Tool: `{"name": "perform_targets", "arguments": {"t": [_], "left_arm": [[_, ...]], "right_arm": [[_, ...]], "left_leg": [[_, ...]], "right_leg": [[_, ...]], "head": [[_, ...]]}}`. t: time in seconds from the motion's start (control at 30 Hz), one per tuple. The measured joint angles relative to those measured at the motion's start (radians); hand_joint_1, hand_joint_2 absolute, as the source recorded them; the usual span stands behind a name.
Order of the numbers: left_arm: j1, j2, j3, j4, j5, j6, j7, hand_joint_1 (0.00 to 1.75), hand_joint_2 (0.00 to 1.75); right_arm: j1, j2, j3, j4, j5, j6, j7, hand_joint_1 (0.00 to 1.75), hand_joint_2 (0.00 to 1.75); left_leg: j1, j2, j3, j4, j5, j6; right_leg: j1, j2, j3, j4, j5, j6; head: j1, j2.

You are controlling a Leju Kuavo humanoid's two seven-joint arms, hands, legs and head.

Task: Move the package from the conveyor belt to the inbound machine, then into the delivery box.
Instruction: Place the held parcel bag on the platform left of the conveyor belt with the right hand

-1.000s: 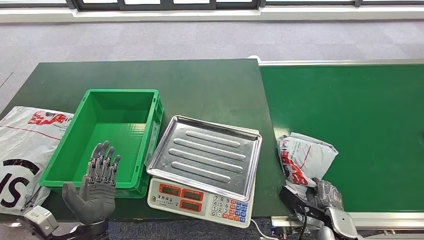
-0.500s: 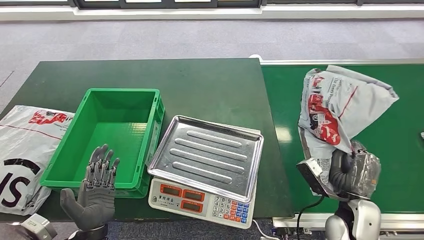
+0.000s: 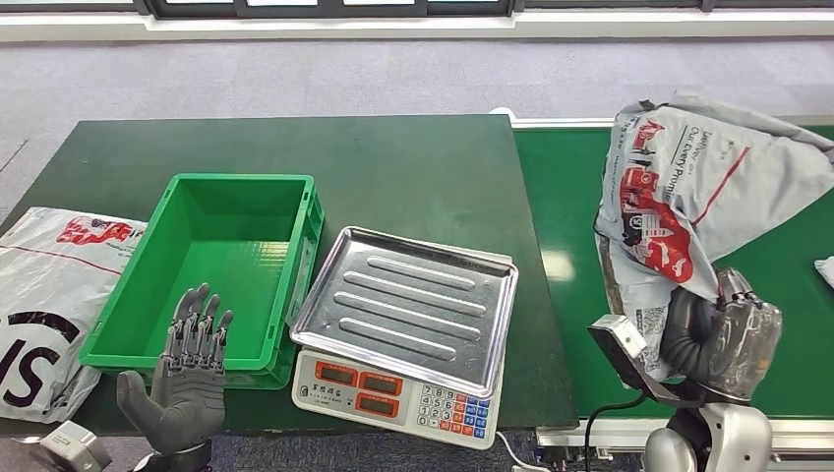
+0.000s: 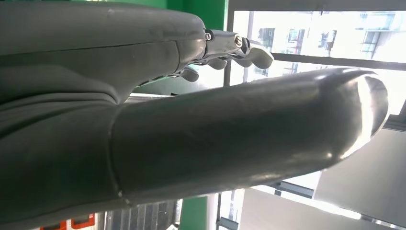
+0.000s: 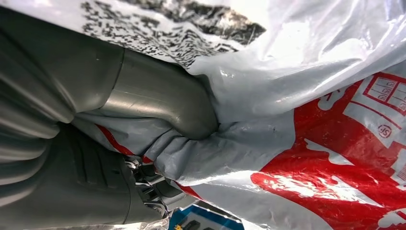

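My right hand [image 3: 723,334] grips the lower end of a grey plastic package [image 3: 698,187] with red print and holds it up above the green conveyor belt [image 3: 561,197]. The right wrist view shows my thumb [image 5: 163,103] pressed into the crumpled package [image 5: 306,143]. The scale with a steel tray [image 3: 408,295] and a keypad stands on the dark green table, left of the belt. The green delivery box [image 3: 182,295] sits left of the scale, with nothing in it. My left hand [image 3: 187,379] hovers near the box's front edge, fingers spread, holding nothing; its thumb [image 4: 239,129] and fingers [image 4: 234,48] appear close up.
A large white bag [image 3: 49,295] with red and black print lies at the table's left end. A small white object [image 3: 824,270] sits on the belt at the right edge. Grey carpet lies beyond the table.
My right hand has lifted the package off the belt and raised it higher and to the right. The left hand has stayed almost still.
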Motion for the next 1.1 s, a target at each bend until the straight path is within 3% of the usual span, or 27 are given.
{"name": "perform_targets", "arguments": {"t": [0.23, 0.53, 0.9, 1.1], "left_arm": [[-0.013, 0.002, -0.002, 0.012, 0.0, -0.017, 0.012, 0.0, 0.0], [-0.096, 0.03, -0.072, 0.105, -0.002, -0.006, 0.003, 0.0, 0.0], [-0.127, 0.039, -0.101, 0.139, 0.005, 0.004, 0.005, 0.0, 0.0], [-0.136, 0.041, -0.103, 0.151, 0.014, 0.012, 0.003, 0.0, 0.0]], "right_arm": [[-0.059, 0.003, 0.022, 0.03, -0.088, 0.048, -0.031, 1.75, 1.75], [-0.329, 0.068, 0.219, 0.451, -0.215, 0.091, -0.187, 1.75, 1.75], [-0.45, 0.156, 0.333, 0.67, -0.326, 0.175, -0.279, 1.75, 1.75], [-0.518, 0.176, 0.366, 0.776, -0.383, 0.212, -0.313, 1.75, 1.75]], "left_leg": [[0.0, 0.002, -0.002, 0.0, 0.0, 0.0], [0.0, 0.003, 0.001, -0.001, 0.006, -0.003], [0.002, 0.001, -0.002, -0.001, 0.006, -0.003], [0.001, 0.0, -0.002, -0.001, 0.006, -0.003]], "right_leg": [[0.0, 0.002, 0.0, 0.0, 0.0, 0.0], [0.001, 0.005, -0.001, 0.001, 0.005, -0.001], [0.001, 0.003, -0.003, 0.001, 0.005, -0.002], [0.001, 0.003, -0.003, 0.001, 0.005, -0.002]], "head": [[0.0, 0.0], [0.0, 0.0], [0.0, 0.0], [0.0, 0.0]]}}
